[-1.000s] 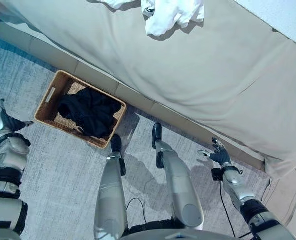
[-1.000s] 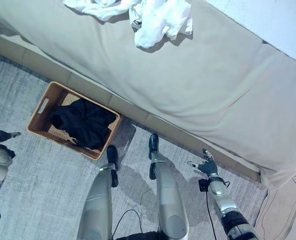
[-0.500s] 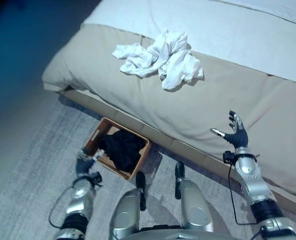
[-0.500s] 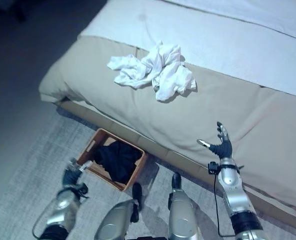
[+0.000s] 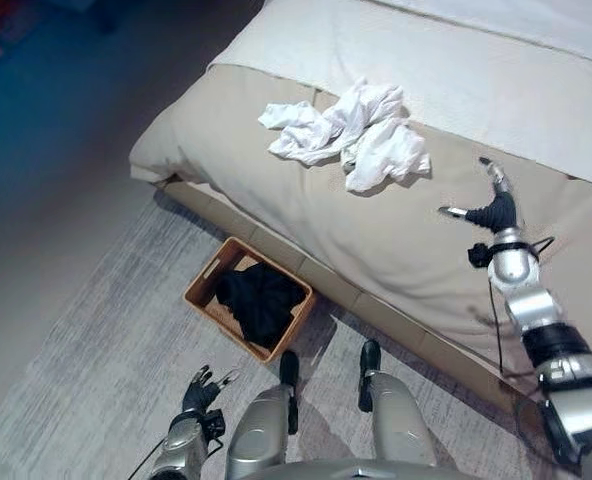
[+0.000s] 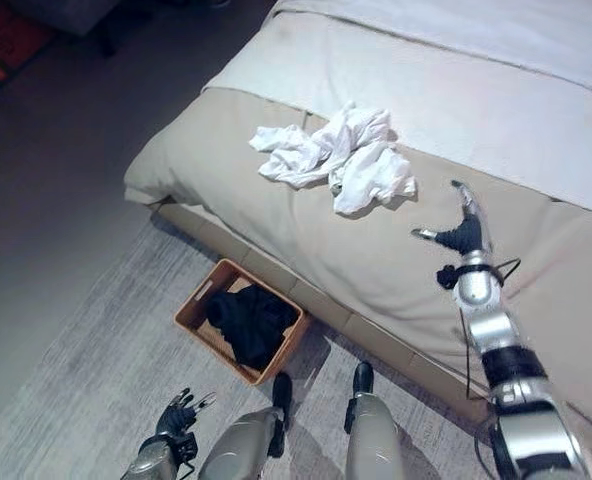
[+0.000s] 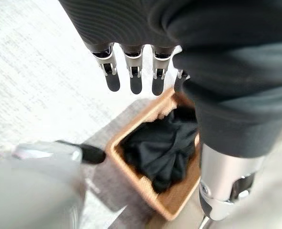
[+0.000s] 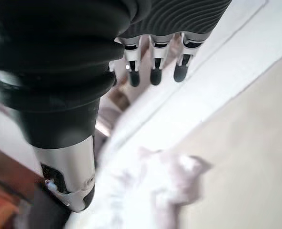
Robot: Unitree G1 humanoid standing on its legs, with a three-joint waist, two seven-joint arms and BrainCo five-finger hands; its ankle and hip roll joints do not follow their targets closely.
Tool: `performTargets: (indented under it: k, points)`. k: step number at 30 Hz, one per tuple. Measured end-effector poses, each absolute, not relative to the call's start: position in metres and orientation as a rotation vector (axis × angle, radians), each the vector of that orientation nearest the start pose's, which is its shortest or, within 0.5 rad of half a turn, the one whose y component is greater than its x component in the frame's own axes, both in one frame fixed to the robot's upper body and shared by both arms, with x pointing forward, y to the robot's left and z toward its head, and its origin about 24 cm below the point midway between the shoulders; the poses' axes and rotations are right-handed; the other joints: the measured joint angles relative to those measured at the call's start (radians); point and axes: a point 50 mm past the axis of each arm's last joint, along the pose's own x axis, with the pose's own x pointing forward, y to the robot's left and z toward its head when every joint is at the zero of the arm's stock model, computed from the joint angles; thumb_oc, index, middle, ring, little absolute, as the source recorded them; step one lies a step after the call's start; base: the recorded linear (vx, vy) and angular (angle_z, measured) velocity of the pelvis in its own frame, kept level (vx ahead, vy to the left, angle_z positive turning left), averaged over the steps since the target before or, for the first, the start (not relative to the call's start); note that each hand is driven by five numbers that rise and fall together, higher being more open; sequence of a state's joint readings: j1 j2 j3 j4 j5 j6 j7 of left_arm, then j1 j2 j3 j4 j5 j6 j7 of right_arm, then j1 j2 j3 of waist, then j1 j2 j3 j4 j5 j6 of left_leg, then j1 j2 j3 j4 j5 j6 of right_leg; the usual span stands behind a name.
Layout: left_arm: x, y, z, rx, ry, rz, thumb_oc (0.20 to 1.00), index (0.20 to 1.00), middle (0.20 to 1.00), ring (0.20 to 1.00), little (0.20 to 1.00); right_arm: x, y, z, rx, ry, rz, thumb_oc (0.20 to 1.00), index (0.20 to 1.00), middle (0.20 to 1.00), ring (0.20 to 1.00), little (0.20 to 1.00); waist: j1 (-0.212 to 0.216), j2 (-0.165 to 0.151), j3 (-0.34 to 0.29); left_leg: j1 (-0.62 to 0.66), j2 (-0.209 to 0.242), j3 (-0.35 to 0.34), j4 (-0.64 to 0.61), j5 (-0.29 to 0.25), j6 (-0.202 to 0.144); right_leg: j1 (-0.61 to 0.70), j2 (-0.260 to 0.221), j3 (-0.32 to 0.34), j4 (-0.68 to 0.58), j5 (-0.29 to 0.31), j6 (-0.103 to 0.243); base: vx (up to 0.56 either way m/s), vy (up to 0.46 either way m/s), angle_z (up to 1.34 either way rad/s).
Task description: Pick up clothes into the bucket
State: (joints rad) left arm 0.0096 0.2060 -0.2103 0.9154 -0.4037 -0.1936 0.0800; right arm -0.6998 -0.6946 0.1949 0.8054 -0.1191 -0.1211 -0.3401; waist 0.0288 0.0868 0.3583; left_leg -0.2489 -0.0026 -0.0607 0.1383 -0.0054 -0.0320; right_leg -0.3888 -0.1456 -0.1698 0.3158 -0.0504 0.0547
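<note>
A crumpled heap of white clothes (image 5: 351,133) lies on the beige bedspread (image 5: 306,215), also seen past my right hand's fingers as white clothes (image 8: 150,191). A brown wicker basket (image 5: 204,290) stands on the rug against the bed's side, holding a black garment (image 5: 261,302); the same basket (image 7: 176,210) and black garment (image 7: 162,148) show in the left wrist view. My right hand (image 5: 493,208) is raised over the bed to the right of the white clothes, open and holding nothing. My left hand (image 5: 198,392) hangs low over the rug, in front of the basket, open and holding nothing.
The bed (image 6: 536,120) runs across the upper right, with a lighter sheet (image 6: 396,70) beyond the beige cover. A grey rug (image 5: 106,350) covers the floor in front of the bed. Darker bare floor (image 5: 46,150) lies to the left.
The camera has shifted, so the whole scene has moved. My right hand has risen higher over the bed, closer to the white clothes. My left hand has moved away from the basket.
</note>
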Motion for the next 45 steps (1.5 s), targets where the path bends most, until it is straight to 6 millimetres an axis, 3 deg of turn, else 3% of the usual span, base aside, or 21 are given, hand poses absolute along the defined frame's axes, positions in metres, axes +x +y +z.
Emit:
performTargets:
  k: [2, 3, 6, 9, 12, 15, 19, 26, 30, 38, 45]
  points:
    - [0.164, 0.195, -0.124, -0.023, 0.733, 0.119, 1.000, 1.000, 1.000, 1.000, 1.000, 0.365, -0.307, 0.161, -0.852, -0.117, -0.482, 1.000, 1.000, 1.000, 1.000, 1.000, 0.008, 0.002, 0.002, -0.023, -0.003, -0.001, 0.000, 0.005, -0.001, -0.027, 0.001, 0.005, 0.006, 0.001, -0.001, -0.02, -0.008, 0.05]
    - [0.166, 0.192, -0.122, -0.026, 0.720, 0.112, 1.000, 1.000, 1.000, 1.000, 1.000, 0.369, -0.307, 0.170, -0.853, -0.129, -0.503, 1.000, 1.000, 1.000, 1.000, 1.000, 0.034, 0.005, 0.011, -0.028, 0.000, -0.003, -0.003, 0.009, 0.003, -0.038, -0.001, -0.004, 0.019, -0.002, -0.004, -0.04, -0.041, 0.03]
    - [0.185, 0.178, -0.108, 0.007, 0.626, 0.004, 1.000, 1.000, 1.000, 1.000, 1.000, 0.382, -0.310, 0.218, -0.880, -0.189, -0.591, 1.000, 1.000, 1.000, 1.000, 1.000, 0.036, 0.020, 0.072, -0.082, -0.011, -0.014, 0.022, 0.013, 0.002, -0.093, -0.009, -0.002, 0.060, -0.011, -0.013, -0.05, -0.037, 0.10]
    - [0.202, 0.163, -0.094, 0.017, 0.546, -0.073, 1.000, 1.000, 1.000, 1.000, 1.000, 0.383, -0.320, 0.249, -0.882, -0.197, -0.677, 1.000, 1.000, 1.000, 1.000, 1.000, 0.039, 0.026, 0.143, -0.134, -0.024, -0.038, 0.032, 0.027, -0.004, -0.160, -0.034, -0.009, 0.130, -0.035, -0.020, -0.06, -0.041, 0.27]
    - [0.207, 0.157, -0.091, 0.039, 0.526, -0.114, 1.000, 1.000, 1.000, 1.000, 1.000, 0.383, -0.324, 0.258, -0.916, -0.179, -0.707, 1.000, 1.000, 1.000, 1.000, 1.000, 0.043, 0.031, 0.157, -0.197, -0.038, -0.057, 0.059, 0.039, -0.018, -0.225, -0.052, -0.019, 0.189, -0.053, -0.034, -0.04, -0.044, 0.28]
    - [0.213, 0.152, -0.083, 0.030, 0.479, -0.111, 1.000, 1.000, 1.000, 1.000, 1.000, 0.374, -0.339, 0.280, -0.901, -0.206, -0.790, 1.000, 1.000, 1.000, 1.000, 1.000, 0.053, 0.049, 0.171, -0.269, -0.063, -0.093, 0.083, 0.046, -0.022, -0.302, -0.087, -0.039, 0.258, -0.079, -0.051, 0.00, -0.059, 0.35]
    - [0.217, 0.153, -0.078, 0.018, 0.446, -0.081, 1.000, 1.000, 1.000, 1.000, 1.000, 0.364, -0.352, 0.304, -0.912, -0.234, -0.859, 1.000, 1.000, 1.000, 1.000, 1.000, 0.077, 0.050, 0.170, -0.325, -0.088, -0.112, 0.083, 0.047, -0.023, -0.381, -0.124, -0.041, 0.329, -0.124, -0.046, 0.01, -0.058, 0.28]
    - [0.223, 0.151, -0.068, -0.061, 0.393, -0.042, 1.000, 1.000, 1.000, 1.000, 1.000, 0.359, -0.350, 0.335, -0.893, -0.303, -0.899, 1.000, 1.000, 1.000, 1.000, 1.000, 0.091, 0.051, 0.170, -0.403, -0.087, -0.141, 0.040, 0.091, -0.042, -0.477, -0.137, -0.061, 0.356, -0.127, -0.052, -0.02, -0.035, 0.11]
    - [0.228, 0.147, -0.060, -0.083, 0.355, -0.043, 1.000, 1.000, 1.000, 1.000, 1.000, 0.358, -0.348, 0.342, -0.921, -0.321, -0.907, 1.000, 1.000, 1.000, 1.000, 1.000, 0.101, 0.051, 0.170, -0.429, -0.093, -0.150, 0.031, 0.103, -0.044, -0.510, -0.146, -0.065, 0.370, -0.129, -0.055, 0.01, -0.018, 0.09]
    - [0.235, 0.140, -0.046, -0.140, 0.287, -0.059, 1.000, 1.000, 1.000, 1.000, 1.000, 0.352, -0.335, 0.385, -0.913, -0.442, -0.941, 1.000, 1.000, 1.000, 1.000, 1.000, 0.106, 0.053, 0.169, -0.467, -0.113, -0.162, 0.021, 0.122, -0.043, -0.561, -0.174, -0.068, 0.399, -0.132, -0.057, 0.02, -0.010, 0.08]
    - [0.235, 0.138, -0.046, -0.147, 0.291, -0.065, 1.000, 1.000, 1.000, 1.000, 1.000, 0.350, -0.337, 0.395, -0.928, -0.381, -0.887, 1.000, 1.000, 1.000, 1.000, 1.000, 0.129, 0.053, 0.168, -0.505, -0.113, -0.176, 0.021, 0.131, -0.048, -0.599, -0.178, -0.077, 0.415, -0.135, -0.062, 0.01, -0.026, 0.05]
